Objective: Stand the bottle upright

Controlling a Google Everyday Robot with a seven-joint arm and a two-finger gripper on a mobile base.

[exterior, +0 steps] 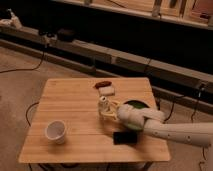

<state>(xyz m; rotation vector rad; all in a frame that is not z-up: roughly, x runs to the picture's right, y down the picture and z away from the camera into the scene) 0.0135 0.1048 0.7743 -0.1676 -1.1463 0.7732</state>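
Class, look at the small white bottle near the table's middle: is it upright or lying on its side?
Upright: the bottle stands with its white cap on top, the end effector right beside it above the table.

The support is a square wooden table [75, 105] with a plank-grain top, standing on a grey carpeted floor [20, 95]; a round white mug [55, 132] sits near the front left corner; a small white rectangular block [107, 90] lies near the rear edge, with a dark red item [101, 84] just behind it; a flat black rectangular object [125, 137] lies toward the front right; a green round object [135, 106] rests at the right; the bottle [104, 107] stands upright near the centre; the gripper [108, 111] is at the bottle, above the tabletop.
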